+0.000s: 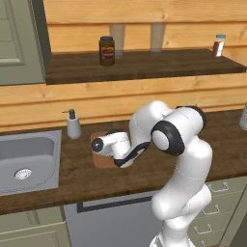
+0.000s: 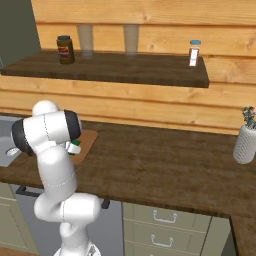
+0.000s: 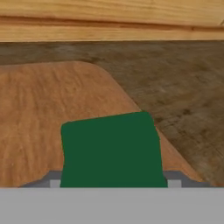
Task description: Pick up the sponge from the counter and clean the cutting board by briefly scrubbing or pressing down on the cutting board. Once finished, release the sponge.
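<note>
Sponge (image 3: 111, 151), green top up, rests on the board (image 3: 43, 113), between the gripper (image 3: 113, 183) tips. Whether the jaws grip it cannot be told. Counter (image 3: 183, 87) lies right.

Counter and shelf: what you have resting on them

On your dark wood-grain counter (image 2: 165, 165) you have an inset steel sink (image 1: 26, 161), a soap dispenser (image 1: 73, 124) beside it, the cutting board (image 3: 48, 113) with the green sponge (image 3: 111, 151) lying on it, and a white vase (image 2: 245, 144) far right. On your upper shelf (image 2: 130, 71): a dark jar (image 1: 106, 50), two glasses (image 2: 85, 39), a small shaker (image 2: 194, 53).
</note>
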Tool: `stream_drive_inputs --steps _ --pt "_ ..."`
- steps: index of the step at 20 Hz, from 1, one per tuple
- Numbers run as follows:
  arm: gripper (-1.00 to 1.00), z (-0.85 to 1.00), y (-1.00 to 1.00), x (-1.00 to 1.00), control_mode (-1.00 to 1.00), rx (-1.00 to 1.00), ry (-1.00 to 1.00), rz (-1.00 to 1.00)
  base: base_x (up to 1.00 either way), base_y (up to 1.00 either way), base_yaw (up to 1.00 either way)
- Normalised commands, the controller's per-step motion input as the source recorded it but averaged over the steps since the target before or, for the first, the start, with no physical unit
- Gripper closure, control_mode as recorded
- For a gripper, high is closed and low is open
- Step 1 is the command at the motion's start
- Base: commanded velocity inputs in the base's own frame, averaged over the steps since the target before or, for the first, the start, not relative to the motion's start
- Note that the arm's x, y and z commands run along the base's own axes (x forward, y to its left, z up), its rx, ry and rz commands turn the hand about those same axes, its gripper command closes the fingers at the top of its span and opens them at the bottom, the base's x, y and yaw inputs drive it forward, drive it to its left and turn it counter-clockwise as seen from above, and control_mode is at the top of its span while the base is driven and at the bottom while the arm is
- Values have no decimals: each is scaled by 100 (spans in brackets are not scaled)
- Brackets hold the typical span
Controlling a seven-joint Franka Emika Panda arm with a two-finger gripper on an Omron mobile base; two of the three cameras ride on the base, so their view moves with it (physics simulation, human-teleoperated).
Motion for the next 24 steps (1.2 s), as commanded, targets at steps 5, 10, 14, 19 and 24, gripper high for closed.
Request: stream_drive_inputs --steps 5,10,14,19,24 --pt "100 -56 -58 -83 -100 0 0 -5 0 0 0" --pt "100 -52 -36 -13 -100 -4 -18 -5 0 0 0" --pt "100 -43 -26 44 -100 -3 -22 -6 0 0 0" --pt "100 -57 -42 34 -100 -2 -21 -5 0 0 0" --pt "100 -77 -28 42 -100 -4 -19 -5 0 0 0"
